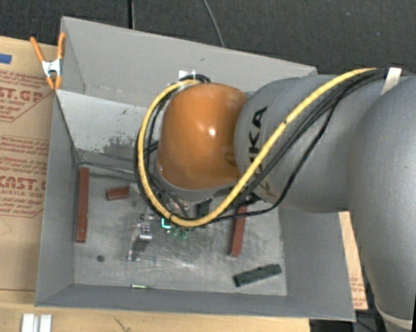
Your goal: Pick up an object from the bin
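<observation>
Hanging low inside the bin (62,180)
My gripper (141,240): opening I cannot tell; brown block (117,193) just left, likely the nearest pick.

The grey metal bin (178,275) is matt, and its floor looks scratched and rubbed pale. The round orange cover (197,133) on my wrist is glossy, smooth plastic. My grey arm shell (393,148) is smooth, with a soft sheen. The long reddish-brown stick (80,213) looks matt, like wood; the dark flat bar (257,274) looks matt too.
</observation>
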Tool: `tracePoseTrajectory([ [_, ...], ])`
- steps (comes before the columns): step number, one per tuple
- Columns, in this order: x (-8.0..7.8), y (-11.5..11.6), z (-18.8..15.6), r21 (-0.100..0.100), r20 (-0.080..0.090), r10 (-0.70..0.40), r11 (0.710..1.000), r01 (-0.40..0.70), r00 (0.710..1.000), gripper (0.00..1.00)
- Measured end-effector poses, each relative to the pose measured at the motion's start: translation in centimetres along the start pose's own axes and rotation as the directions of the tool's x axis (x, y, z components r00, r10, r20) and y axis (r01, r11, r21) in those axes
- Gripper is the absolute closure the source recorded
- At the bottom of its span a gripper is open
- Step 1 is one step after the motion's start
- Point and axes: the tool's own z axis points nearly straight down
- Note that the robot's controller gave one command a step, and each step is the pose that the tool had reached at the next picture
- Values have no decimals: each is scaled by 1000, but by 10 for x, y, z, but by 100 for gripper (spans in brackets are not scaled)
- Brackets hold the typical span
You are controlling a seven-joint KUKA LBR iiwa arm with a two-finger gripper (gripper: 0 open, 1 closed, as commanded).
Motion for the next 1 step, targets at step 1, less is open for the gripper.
tracePoseTrajectory([
  [1,-2,-1,-4,-1,7,2,1000,-2,1000,0],
])
